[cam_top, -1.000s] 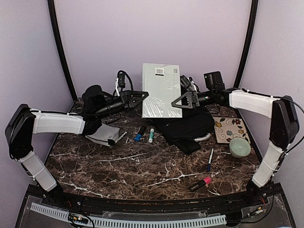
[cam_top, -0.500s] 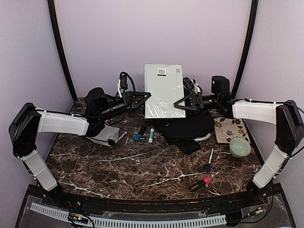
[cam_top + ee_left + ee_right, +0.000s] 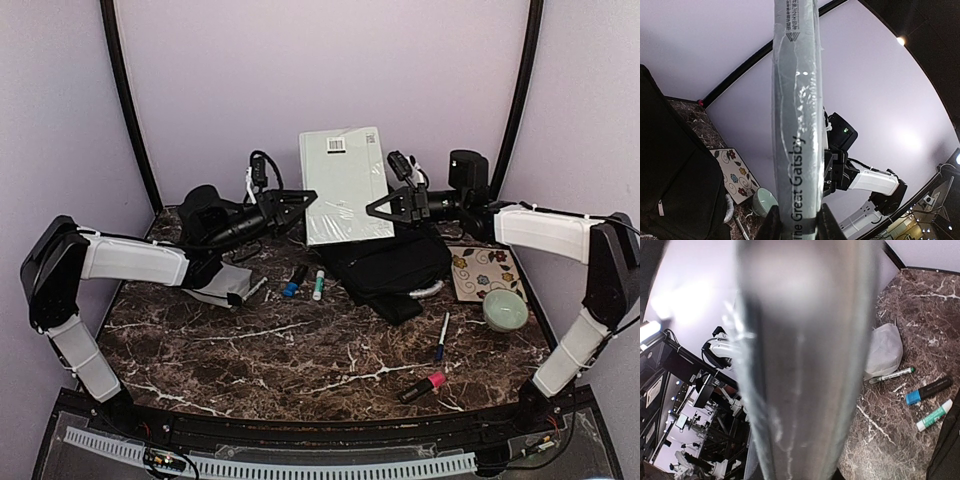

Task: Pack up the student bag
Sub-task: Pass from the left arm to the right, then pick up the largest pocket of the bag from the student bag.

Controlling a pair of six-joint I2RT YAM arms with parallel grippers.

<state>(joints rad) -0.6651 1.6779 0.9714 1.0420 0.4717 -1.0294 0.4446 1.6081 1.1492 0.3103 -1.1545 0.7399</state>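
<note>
A pale grey plastic-wrapped book (image 3: 345, 185) stands upright in the air over the back of the table, its spine reading "The Great Gatsby" in the left wrist view (image 3: 795, 125). My left gripper (image 3: 305, 203) is shut on the book's lower left edge, with both fingers (image 3: 771, 225) pressed to the covers. My right gripper (image 3: 378, 210) is shut on the lower right edge, and the book's edge (image 3: 805, 365) fills its view. The black student bag (image 3: 395, 268) lies flat on the table just below and right of the book.
A grey pouch (image 3: 222, 283) lies under the left arm. A black-and-blue marker (image 3: 294, 281) and a green-capped glue stick (image 3: 318, 284) sit left of the bag. A flowered tile (image 3: 486, 272), green bowl (image 3: 505, 310), blue pen (image 3: 441, 337) and pink marker (image 3: 423, 387) are at right.
My right gripper has stayed at the book's right edge. The book has tilted slightly. The left gripper kept its grip.
</note>
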